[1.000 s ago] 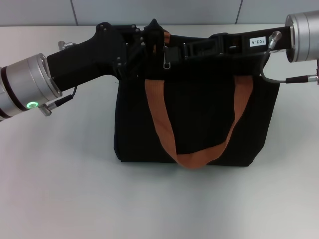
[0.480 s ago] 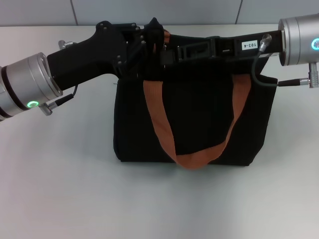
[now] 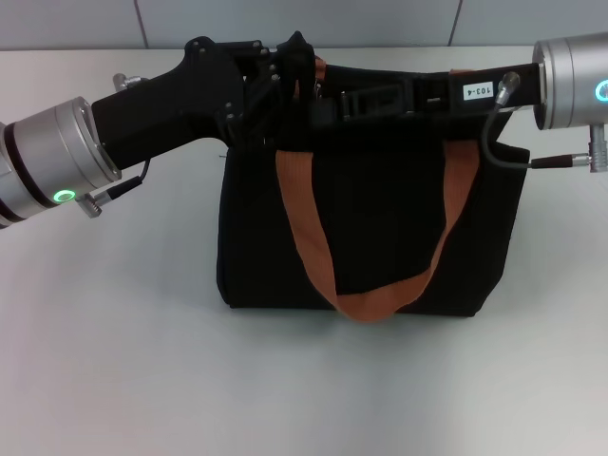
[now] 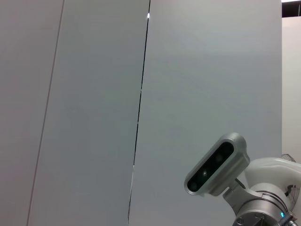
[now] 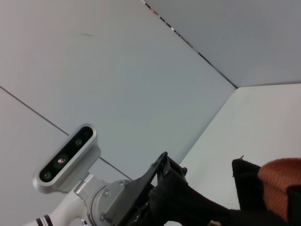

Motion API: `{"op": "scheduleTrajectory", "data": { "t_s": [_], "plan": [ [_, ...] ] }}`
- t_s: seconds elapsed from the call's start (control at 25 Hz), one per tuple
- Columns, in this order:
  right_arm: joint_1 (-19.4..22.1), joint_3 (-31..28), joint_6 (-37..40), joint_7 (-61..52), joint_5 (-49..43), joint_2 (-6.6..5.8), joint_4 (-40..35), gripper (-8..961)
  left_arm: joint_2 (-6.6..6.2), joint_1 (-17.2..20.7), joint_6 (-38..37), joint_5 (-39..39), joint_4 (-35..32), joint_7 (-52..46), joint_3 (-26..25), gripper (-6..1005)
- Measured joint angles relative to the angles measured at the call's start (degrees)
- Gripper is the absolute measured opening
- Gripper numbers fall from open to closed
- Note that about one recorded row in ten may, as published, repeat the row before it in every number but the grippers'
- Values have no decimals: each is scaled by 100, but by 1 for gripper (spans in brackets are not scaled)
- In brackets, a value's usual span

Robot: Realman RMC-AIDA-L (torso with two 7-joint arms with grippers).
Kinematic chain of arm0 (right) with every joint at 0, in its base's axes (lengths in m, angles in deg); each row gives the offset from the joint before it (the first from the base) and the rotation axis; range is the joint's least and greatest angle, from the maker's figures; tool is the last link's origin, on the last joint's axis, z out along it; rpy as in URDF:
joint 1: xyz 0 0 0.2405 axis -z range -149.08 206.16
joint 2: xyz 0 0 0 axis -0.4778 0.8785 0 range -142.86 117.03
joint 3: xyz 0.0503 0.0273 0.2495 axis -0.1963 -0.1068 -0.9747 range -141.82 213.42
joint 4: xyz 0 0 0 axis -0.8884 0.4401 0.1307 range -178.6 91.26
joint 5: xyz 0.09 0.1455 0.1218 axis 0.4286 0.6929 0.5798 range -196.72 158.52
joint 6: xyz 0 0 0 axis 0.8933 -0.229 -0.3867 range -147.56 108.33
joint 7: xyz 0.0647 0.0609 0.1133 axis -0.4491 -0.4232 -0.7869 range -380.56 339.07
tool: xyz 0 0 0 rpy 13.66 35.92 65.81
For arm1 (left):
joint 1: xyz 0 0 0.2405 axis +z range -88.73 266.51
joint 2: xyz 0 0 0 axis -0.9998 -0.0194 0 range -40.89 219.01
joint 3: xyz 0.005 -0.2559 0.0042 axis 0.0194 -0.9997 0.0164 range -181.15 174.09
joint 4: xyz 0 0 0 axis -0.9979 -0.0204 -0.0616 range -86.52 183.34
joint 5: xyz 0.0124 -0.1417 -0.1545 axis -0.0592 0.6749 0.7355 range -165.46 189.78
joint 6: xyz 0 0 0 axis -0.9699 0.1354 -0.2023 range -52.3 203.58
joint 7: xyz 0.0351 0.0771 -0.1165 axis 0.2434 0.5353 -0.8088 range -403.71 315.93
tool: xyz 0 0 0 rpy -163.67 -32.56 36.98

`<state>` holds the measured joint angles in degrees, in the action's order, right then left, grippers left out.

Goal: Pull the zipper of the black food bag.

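Note:
The black food bag (image 3: 380, 228) stands upright mid-table, and its front orange-brown strap (image 3: 304, 228) hangs down in a loop. My left gripper (image 3: 290, 76) is at the bag's top left end, shut on a pinch of the fabric that stands up in a peak. My right gripper (image 3: 328, 103) reaches in from the right along the bag's top and lies just beside the left gripper. The zipper pull shows just above its fingertips. The right wrist view shows a corner of the bag (image 5: 247, 181), a bit of strap (image 5: 282, 186) and the left arm's black gripper (image 5: 169, 193).
The white table (image 3: 114, 361) lies bare in front of the bag and to both sides. Grey wall panels (image 3: 285, 19) stand behind it. The left wrist view shows only the wall and my right arm with its wrist camera.
My right gripper has moved left along the bag's top and now lies just below the silver zipper pull, which still shows. The left gripper and the bag have stayed put.

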<state>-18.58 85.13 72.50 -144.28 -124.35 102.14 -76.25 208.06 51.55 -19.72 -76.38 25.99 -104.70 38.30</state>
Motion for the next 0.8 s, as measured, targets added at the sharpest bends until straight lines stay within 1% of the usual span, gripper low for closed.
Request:
{"op": "scheduleTrajectory", "data": {
  "t_s": [0.12,0.44,0.72,0.8],
  "plan": [
    [-4,26,-16,75,14,1,7,357,0,-1,0,3,1,0,0,18],
    [-47,4,167,110,42,72,5,355,0,-2,0,5,1,0,0,19],
    [19,-7,234,101,102,79,15,351,0,-2,-1,13,1,0,1,19],
    [31,-8,236,85,104,79,22,302,0,-2,-3,13,0,0,0,19]
  ]
}}
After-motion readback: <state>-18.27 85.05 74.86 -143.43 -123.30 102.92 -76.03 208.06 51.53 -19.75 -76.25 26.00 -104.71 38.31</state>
